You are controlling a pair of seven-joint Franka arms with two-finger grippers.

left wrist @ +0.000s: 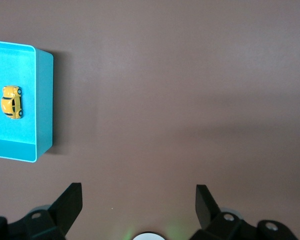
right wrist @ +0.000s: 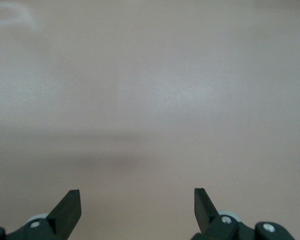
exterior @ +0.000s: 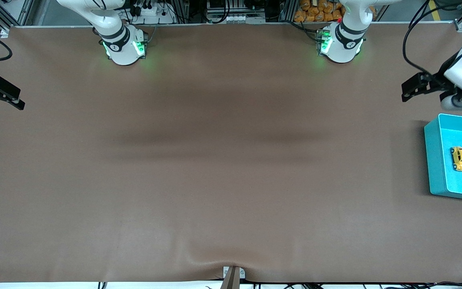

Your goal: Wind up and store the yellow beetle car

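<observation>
Below the left gripper [left wrist: 138, 200], spread empty, the yellow beetle car [exterior: 460, 158] sits in the teal bin [exterior: 435, 160]. Likely light, hard, slick: pinch its flanks. Right gripper [right wrist: 137, 200], spread, waits over bare bench [exterior: 215, 160].

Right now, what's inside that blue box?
Only the yellow beetle car sits on the floor of the blue box, on its wheels. Nothing covers it, though the front view cuts off one end of the box.

Yellow beetle car [exterior: 460, 159] in bin [exterior: 435, 160]
</observation>
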